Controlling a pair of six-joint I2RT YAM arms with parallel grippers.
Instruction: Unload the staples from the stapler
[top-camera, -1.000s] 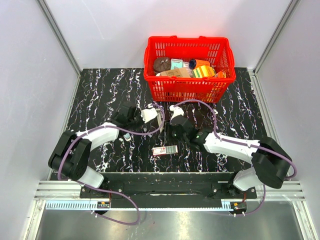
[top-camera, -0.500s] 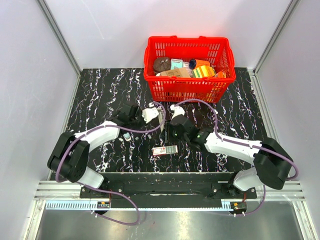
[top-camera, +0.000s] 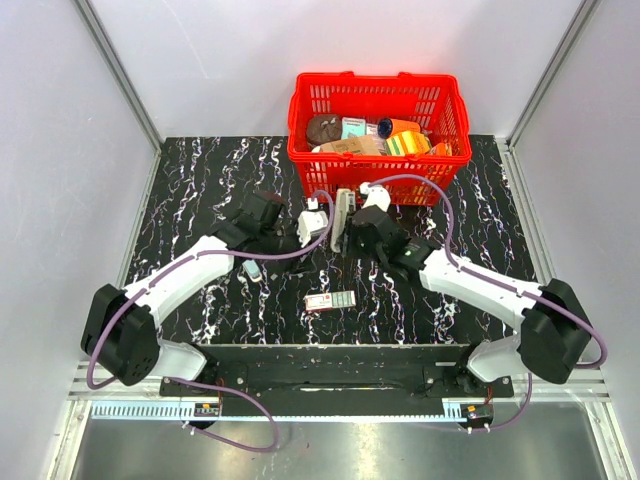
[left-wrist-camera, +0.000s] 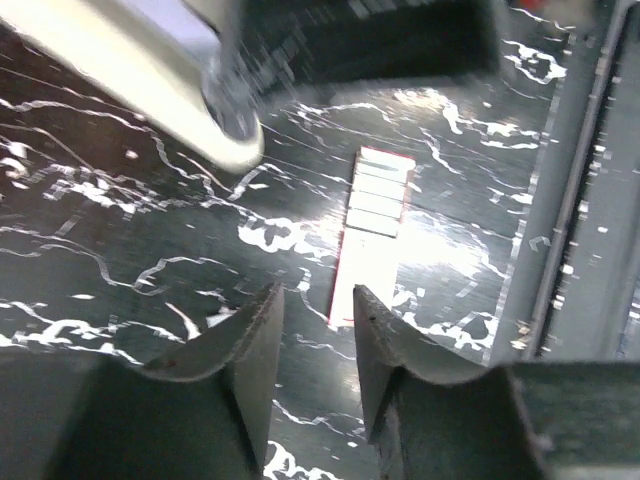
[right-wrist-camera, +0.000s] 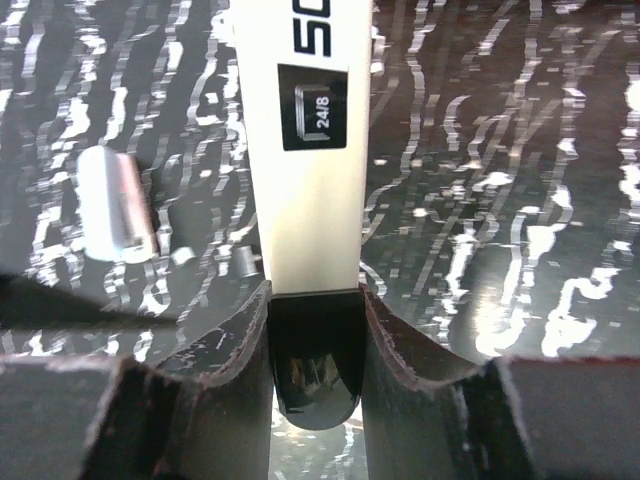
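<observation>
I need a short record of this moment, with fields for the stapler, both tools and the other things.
stapler: pale bar, gripped at its black end
right tool: shut on the stapler
left tool: slightly open, empty, near the stapler
small box: red-and-white, flat on the table
basket: red, holds several items, far side

I see bright, even overhead light; the glossy worktop (left-wrist-camera: 440, 250) throws white glare (left wrist view is motion-blurred along its top).
</observation>
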